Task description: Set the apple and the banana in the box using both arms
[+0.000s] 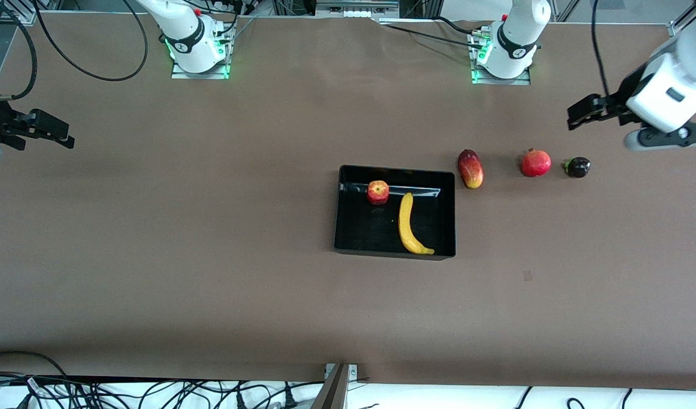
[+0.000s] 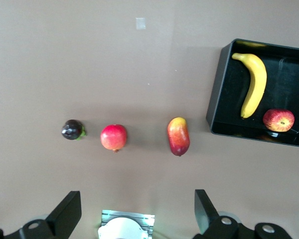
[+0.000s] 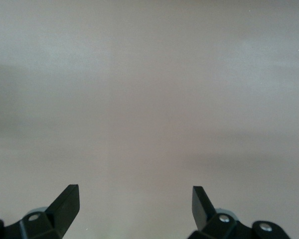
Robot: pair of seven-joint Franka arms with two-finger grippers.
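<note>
You're basically done: the apple (image 1: 378, 192) and the banana (image 1: 410, 224) both lie inside the box (image 1: 348, 227), nothing left to load as far as the pics show. Apple sits by the box wall nearest the robot bases; banana lies just beside it, apart from it, running toward the wall nearest the front cam, its tip close to that wall. Both look settled on the floor of the box, neither riding a rim. Left gripper (image 1: 587, 111) hangs up over the table off the left arm's end of the box, jaws wide apart, nothing in them; right gripper (image 1: 48, 132) hangs well off the right arm's end of the box, jaws apart too, empty, w/ only bare table under it. Three spare fruits sit in a row off the left arm's end of the box: mango (image 1: 470, 168) just beside the box, then pomegranate (image 1: 536, 163), then a small dark fruit (image 1: 577, 167). So room is tight on that end; the right arm's end of the box has open table. I'd judge the right arm parked, waiting, the left still moving.
</note>
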